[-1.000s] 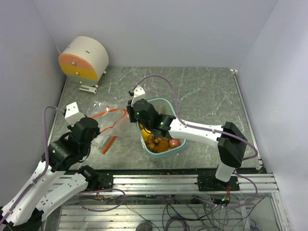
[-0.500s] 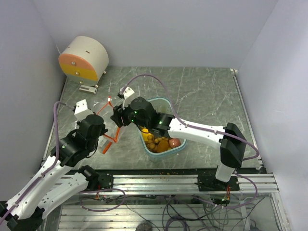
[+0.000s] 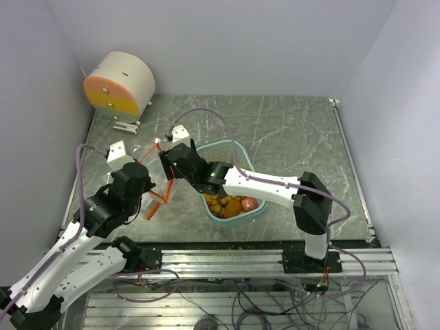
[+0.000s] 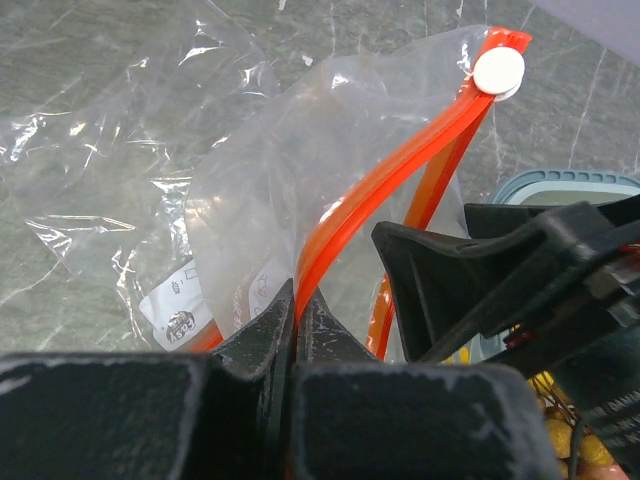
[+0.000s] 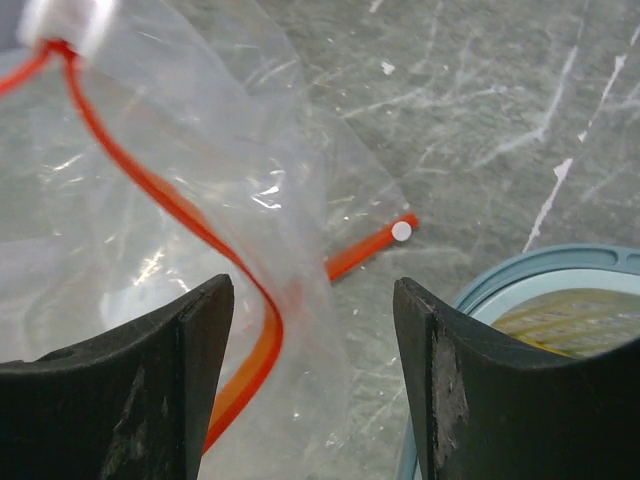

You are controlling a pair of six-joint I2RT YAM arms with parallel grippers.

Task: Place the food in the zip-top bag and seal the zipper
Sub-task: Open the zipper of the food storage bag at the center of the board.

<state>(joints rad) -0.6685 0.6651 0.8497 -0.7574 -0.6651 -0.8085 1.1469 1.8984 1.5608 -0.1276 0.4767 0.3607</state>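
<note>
Fruit (image 3: 232, 205) is lying in the basket (image 5: 540, 264). My left hand (image 4: 297, 300) is pinching the bag (image 4: 250, 150) by its zipper (image 4: 400, 158), my right hand (image 5: 312, 290) gaping wide; the label (image 4: 178, 305) is unreadable.

The bag (image 4: 250, 170) is just left of the basket (image 3: 214, 144), which sits on the tabletop (image 3: 295, 130) and holds the fruit (image 3: 230, 205). A drum (image 3: 124, 82) stands at the back-left corner.
</note>
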